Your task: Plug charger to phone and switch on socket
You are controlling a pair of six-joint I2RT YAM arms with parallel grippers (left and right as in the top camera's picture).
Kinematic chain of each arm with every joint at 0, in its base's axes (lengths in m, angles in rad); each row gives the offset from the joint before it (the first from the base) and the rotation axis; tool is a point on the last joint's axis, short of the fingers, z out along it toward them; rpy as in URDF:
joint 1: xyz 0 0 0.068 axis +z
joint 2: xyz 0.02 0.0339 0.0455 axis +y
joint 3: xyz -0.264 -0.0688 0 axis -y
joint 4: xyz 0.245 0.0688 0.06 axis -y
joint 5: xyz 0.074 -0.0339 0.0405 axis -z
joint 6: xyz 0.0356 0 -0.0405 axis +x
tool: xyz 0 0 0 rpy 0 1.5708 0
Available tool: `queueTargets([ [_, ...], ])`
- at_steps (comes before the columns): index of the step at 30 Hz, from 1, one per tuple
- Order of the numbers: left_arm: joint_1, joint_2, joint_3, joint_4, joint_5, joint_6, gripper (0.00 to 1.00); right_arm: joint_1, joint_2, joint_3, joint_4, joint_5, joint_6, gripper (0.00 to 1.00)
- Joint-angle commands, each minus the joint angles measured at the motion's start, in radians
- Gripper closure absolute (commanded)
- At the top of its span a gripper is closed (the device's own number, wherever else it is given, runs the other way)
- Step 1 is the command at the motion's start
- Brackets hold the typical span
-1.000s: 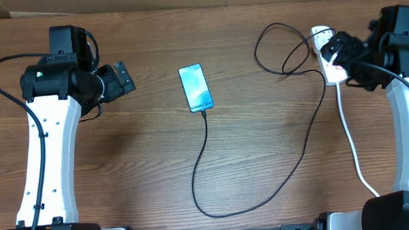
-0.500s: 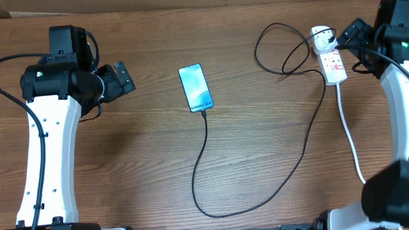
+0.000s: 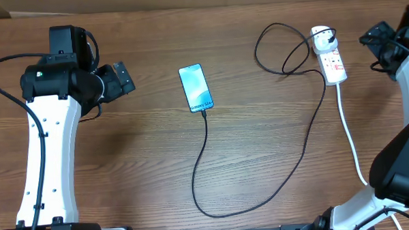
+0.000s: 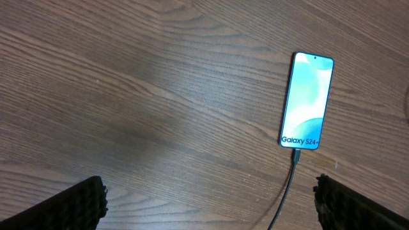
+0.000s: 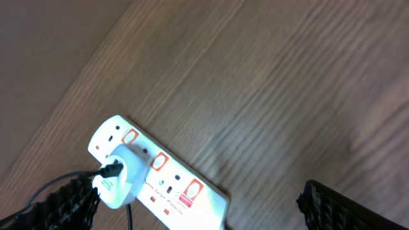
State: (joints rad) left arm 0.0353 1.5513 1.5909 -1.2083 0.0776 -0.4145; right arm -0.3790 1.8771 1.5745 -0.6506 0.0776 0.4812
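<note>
The phone (image 3: 196, 87) lies flat mid-table, screen lit blue; it also shows in the left wrist view (image 4: 307, 100). The charger, a thin black cable (image 3: 298, 159), is plugged into the phone's bottom edge (image 4: 293, 167), loops toward the front edge, then runs up to a white adapter (image 3: 321, 35) in the socket. The socket, a white power strip (image 3: 334, 65) with red markings, lies at the far right (image 5: 182, 185). My left gripper (image 3: 121, 78) is open and empty, left of the phone (image 4: 209, 195). My right gripper (image 3: 378, 37) is open and empty, right of the socket (image 5: 201, 206).
A thick white cord (image 3: 350, 140) runs from the socket down the right side toward the front edge. The black cable makes a loose loop (image 3: 277, 47) left of the socket. The table is bare brown wood (image 3: 124, 165).
My right gripper has drawn back to the right, off the socket, which now shows in full. The left arm, phone and cable have not moved.
</note>
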Motion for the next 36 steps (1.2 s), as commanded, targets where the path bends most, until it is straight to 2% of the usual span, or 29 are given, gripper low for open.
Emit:
queueTargets([
  [1, 0.004, 0.006, 0.001, 0.001, -0.007, 0.018, 0.0, 0.016, 0.067, 0.015, 0.027, -0.078, -0.119, 0.0],
  [8, 0.004, 0.006, 0.001, 0.001, -0.007, 0.018, 0.0, 0.021, 0.172, 0.015, 0.116, -0.072, -0.195, 0.0],
  [31, 0.004, 0.006, 0.001, 0.001, -0.007, 0.018, 0.0, 0.031, 0.277, 0.015, 0.216, 0.034, -0.203, 0.0],
  [36, 0.004, 0.006, 0.001, 0.001, -0.007, 0.018, 0.0, 0.032, 0.285, 0.015, 0.216, -0.064, -0.333, 0.0],
])
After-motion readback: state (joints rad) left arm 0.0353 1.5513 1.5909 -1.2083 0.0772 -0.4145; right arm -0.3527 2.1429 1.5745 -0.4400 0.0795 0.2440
